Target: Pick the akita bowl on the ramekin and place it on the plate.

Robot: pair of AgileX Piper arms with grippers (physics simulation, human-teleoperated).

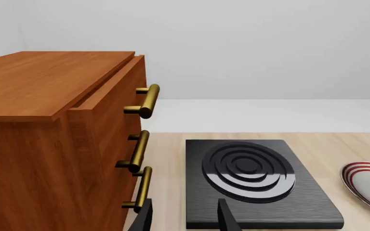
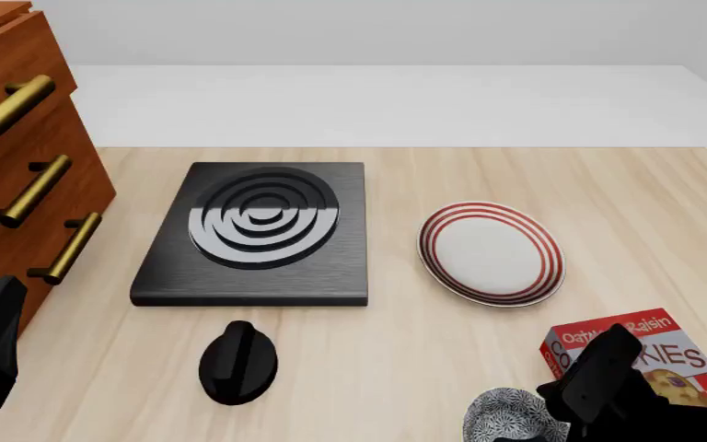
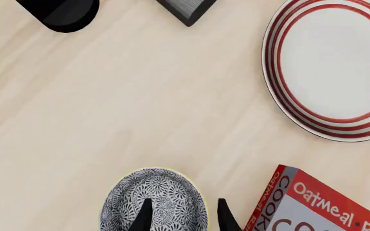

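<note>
Your akita bowl (image 3: 154, 202) sits at the near edge of the desk (image 3: 108, 120), just beside the oatmeal cookie box (image 3: 313, 207). Your right claw (image 3: 181, 214) hangs over it, fingers apart, one above the bowl's inside and one outside its rim. The plate (image 2: 492, 253) lies well apart, farther out, beside the stove burner (image 2: 259, 230). Your left claw (image 1: 186, 217) stands open near the wooden drawer cabinet (image 1: 50, 134).
</note>
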